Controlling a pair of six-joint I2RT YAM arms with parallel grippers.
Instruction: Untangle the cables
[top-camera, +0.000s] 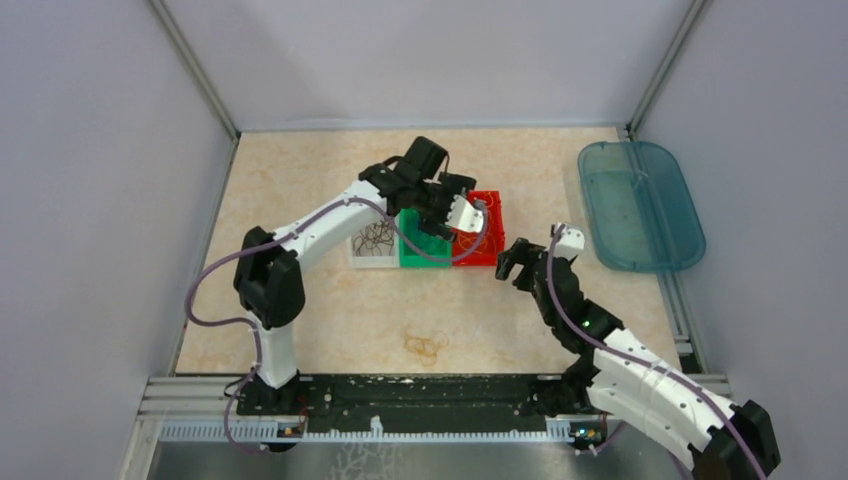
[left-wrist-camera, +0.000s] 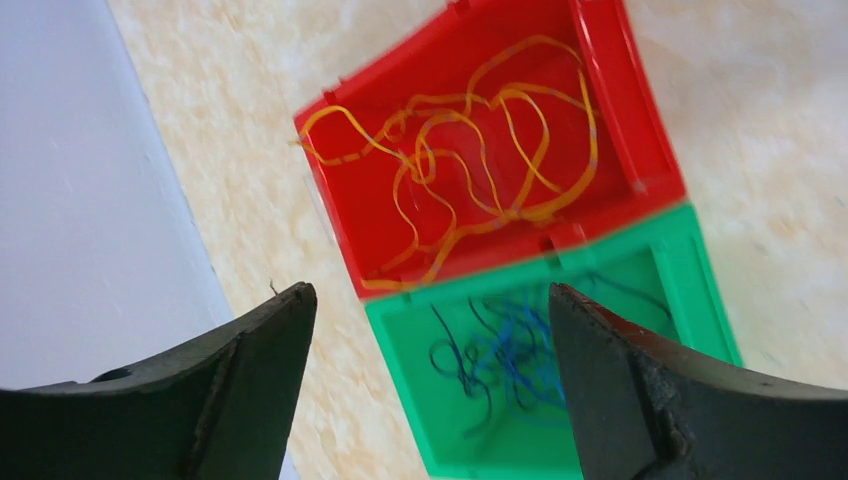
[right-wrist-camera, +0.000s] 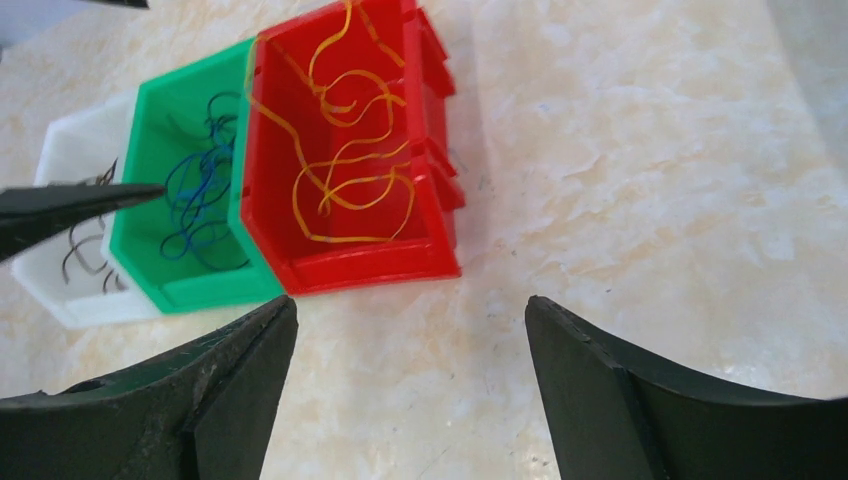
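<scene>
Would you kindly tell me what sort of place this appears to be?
Probably a robotics lab test cell: plain grey panels enclose a tabletop, two robot arms are bolted to a rail, and coloured bins hold the cables.

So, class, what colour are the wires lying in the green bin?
The wires in the green bin are blue, and they show best in the left wrist view.

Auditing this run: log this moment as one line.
left gripper: open over red bin | right gripper: open, empty | blue cables: green bin | orange cables: red bin, loose bundle on table
</scene>
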